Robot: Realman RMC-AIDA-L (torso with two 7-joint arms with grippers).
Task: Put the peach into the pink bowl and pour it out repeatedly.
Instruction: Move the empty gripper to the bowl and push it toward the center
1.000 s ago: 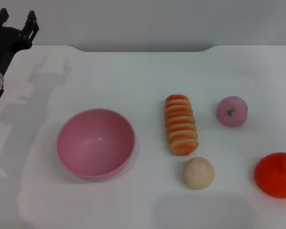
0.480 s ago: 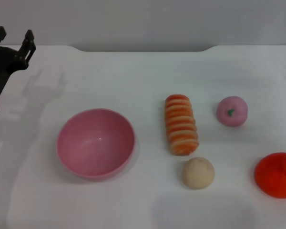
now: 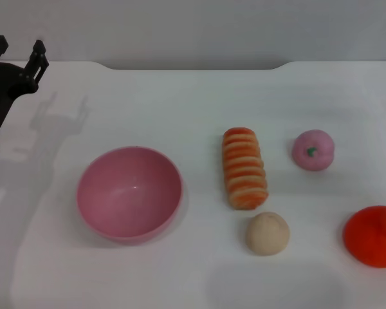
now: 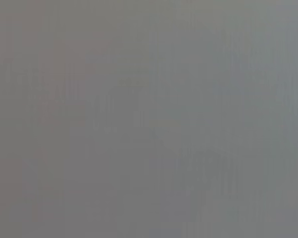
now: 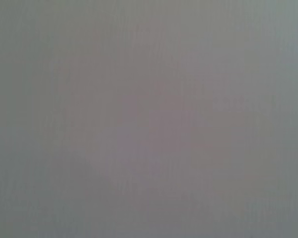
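Note:
The peach point(image 3: 313, 150), pale pink with a small green stem mark, lies on the white table at the right. The pink bowl point(image 3: 129, 192) stands upright and empty at the left of centre. My left gripper point(image 3: 18, 50) is at the far left edge, raised near the table's back, its two black fingers spread apart and empty, well away from the bowl. My right gripper is out of view. Both wrist views show only plain grey.
A striped orange-and-cream roll point(image 3: 244, 167) lies between bowl and peach. A beige ball point(image 3: 267, 233) sits in front of it. A larger orange-red fruit point(image 3: 373, 236) is at the right edge. The white table point(image 3: 180, 103) ends at a grey wall behind.
My left arm has drawn back a little toward the left edge since a second ago. Over the last half second it stays still. Nothing on the table moved.

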